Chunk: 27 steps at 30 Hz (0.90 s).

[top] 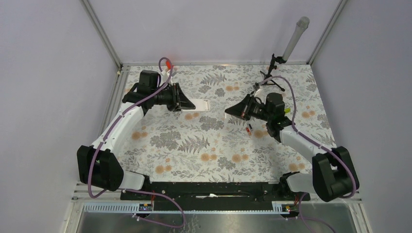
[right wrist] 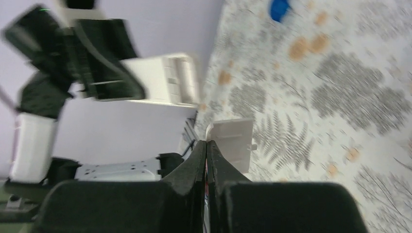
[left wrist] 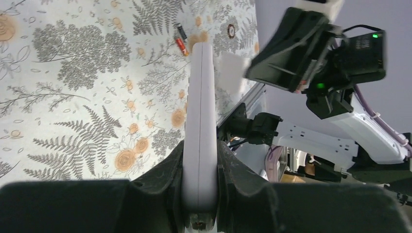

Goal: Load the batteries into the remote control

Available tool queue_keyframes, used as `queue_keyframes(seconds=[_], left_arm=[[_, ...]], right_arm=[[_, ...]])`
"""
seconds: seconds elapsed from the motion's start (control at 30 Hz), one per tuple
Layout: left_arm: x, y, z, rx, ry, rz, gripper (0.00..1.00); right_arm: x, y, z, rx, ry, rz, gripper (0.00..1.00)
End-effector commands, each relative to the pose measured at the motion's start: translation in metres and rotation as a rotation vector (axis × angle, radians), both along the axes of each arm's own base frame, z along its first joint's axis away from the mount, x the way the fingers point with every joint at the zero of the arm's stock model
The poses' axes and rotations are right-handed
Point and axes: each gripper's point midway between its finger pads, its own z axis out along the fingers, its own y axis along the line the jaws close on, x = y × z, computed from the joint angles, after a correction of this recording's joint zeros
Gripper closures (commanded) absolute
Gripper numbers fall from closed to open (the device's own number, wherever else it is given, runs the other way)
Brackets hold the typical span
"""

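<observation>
Left wrist: remote control (left wrist: 200, 121) lengthwise from fingers (left wrist: 158, 180) toward batteries (left wrist: 180, 41).

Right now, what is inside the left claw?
The remote, gripped edge-on in the left claw. Its near end is hidden deep in the claw, and its button face cannot be seen.

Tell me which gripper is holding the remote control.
The left gripper: the white remote control stands edge-on, clamped between its fingers. The right gripper has its fingers pressed together, with no remote between them.
</observation>
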Motion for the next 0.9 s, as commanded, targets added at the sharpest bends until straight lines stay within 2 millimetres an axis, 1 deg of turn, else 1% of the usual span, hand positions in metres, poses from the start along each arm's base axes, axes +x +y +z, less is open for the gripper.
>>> queue_keyframes(seconds=[0.0,0.03,0.1,0.17,0.27,0.3,0.4,0.5,0.7,0.87], left_arm=[[0.006,0.008,0.002,0.055,-0.066,0.015,1.0],[0.004,0.009,0.001,0.061,-0.066,0.015,1.0],[0.002,0.012,0.0,0.08,-0.066,0.02,1.0],[-0.001,0.016,-0.002,0.104,-0.068,0.027,1.0],[-0.003,0.025,-0.002,0.142,-0.083,0.049,1.0],[-0.003,0.028,-0.002,0.151,-0.086,0.059,1.0],[-0.003,0.035,-0.001,0.158,-0.089,0.075,1.0],[-0.003,0.039,-0.002,0.159,-0.087,0.083,1.0],[-0.003,0.042,-0.004,0.162,-0.081,0.092,1.0],[-0.003,0.043,-0.004,0.159,-0.079,0.095,1.0]], right_arm=[[0.001,0.004,-0.072,-0.118,0.1,-0.034,1.0],[-0.001,0.007,-0.085,-0.132,0.123,-0.029,1.0],[-0.004,0.014,-0.104,-0.137,0.162,-0.015,1.0],[-0.006,0.022,-0.119,-0.131,0.191,0.001,1.0],[-0.005,0.036,-0.136,-0.1,0.232,0.035,1.0],[-0.006,0.041,-0.139,-0.077,0.246,0.052,1.0],[-0.006,0.055,-0.141,0.01,0.264,0.096,1.0],[-0.005,0.061,-0.147,0.05,0.285,0.111,1.0],[-0.012,0.061,-0.168,0.05,0.314,0.142,1.0],[-0.019,0.054,-0.177,0.055,0.318,0.159,1.0]])
